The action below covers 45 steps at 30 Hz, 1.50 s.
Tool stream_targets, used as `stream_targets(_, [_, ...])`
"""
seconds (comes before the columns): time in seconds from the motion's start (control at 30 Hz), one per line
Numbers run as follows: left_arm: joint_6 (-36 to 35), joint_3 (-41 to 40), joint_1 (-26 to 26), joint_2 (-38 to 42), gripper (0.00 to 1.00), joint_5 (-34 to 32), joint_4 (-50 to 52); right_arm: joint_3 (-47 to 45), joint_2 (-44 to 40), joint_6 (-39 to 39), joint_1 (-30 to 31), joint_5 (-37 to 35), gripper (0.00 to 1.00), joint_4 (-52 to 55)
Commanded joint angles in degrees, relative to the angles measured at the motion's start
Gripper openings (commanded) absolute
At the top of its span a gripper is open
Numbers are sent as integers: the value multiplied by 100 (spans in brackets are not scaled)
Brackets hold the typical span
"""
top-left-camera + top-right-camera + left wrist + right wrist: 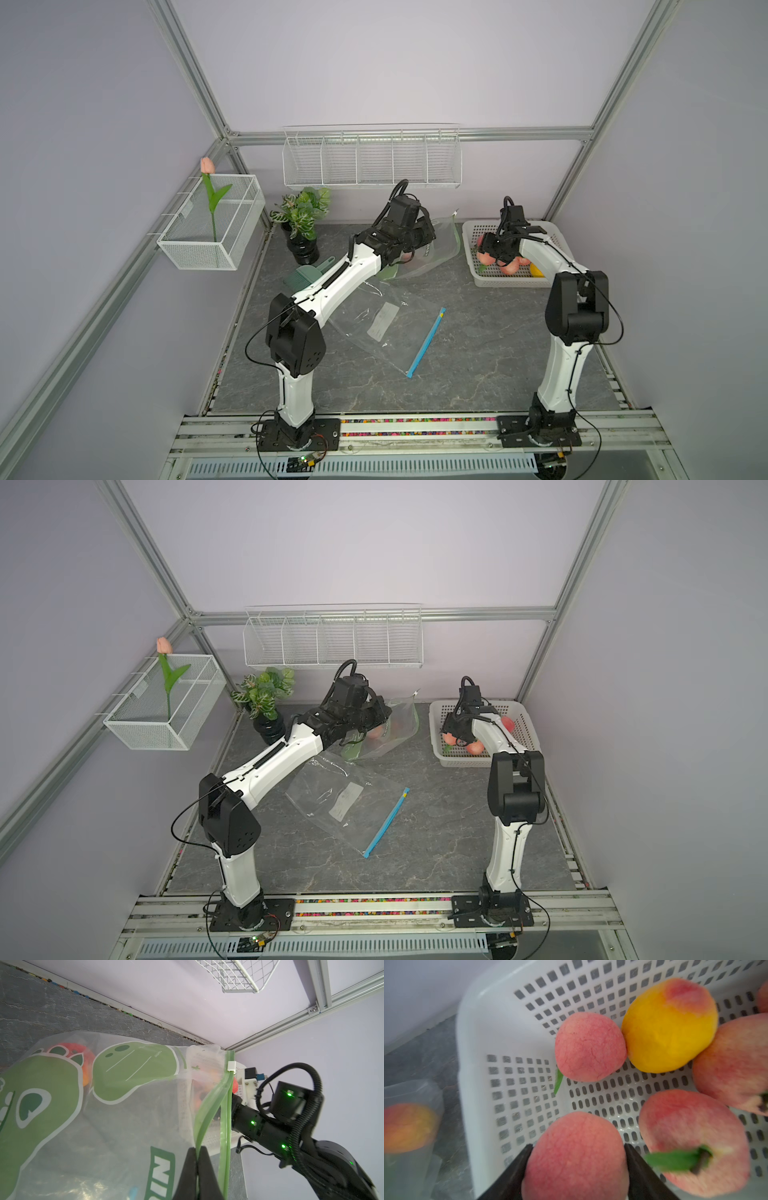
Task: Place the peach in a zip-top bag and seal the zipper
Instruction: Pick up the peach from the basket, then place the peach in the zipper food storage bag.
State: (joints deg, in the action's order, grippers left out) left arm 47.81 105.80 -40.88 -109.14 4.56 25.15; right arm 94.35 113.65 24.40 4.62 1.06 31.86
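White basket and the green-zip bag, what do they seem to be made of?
The white basket looks like moulded plastic, smooth and slightly glossy, with regular slots. The green-zip bag seems thin frosted plastic film: it wrinkles and fruit shows through.

A robot lab cell: aluminium frame (519, 134), plain lilac walls (395, 62), 2 arms (332, 286) bolted to a rail (415, 428).

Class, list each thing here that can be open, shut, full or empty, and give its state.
Green bag, mouth open, one peach inside.
Left gripper, shut on the green bag's rim.
Clear bag, lying flat, empty.
Basket, holding several peaches.
Right gripper, jaws astride a pink peach in the basket; grip unclear.
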Motion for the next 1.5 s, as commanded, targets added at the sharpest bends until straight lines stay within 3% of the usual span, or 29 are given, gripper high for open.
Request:
stream_targets(0.0, [58,-24,-17,175,0,-25,-42,-368,-684,66,-49,127,65,-271])
stream_targets(0.4, [66,2,-16,167,0,-3,-59,-1009,-2324,38,36,1078,67,-652])
stream_targets(0.63, [71,-33,-16,170,0,19,-76,-1008,-2763,-57,373,1540,67,-974])
stream_targets(1.03, [88,-16,-59,149,0,114,-162,-751,-2706,-317,1123,1924,67,-1094])
stream_targets(1.47, [26,-26,-69,260,0,247,-222,-576,-2107,-400,1368,1634,67,-809])
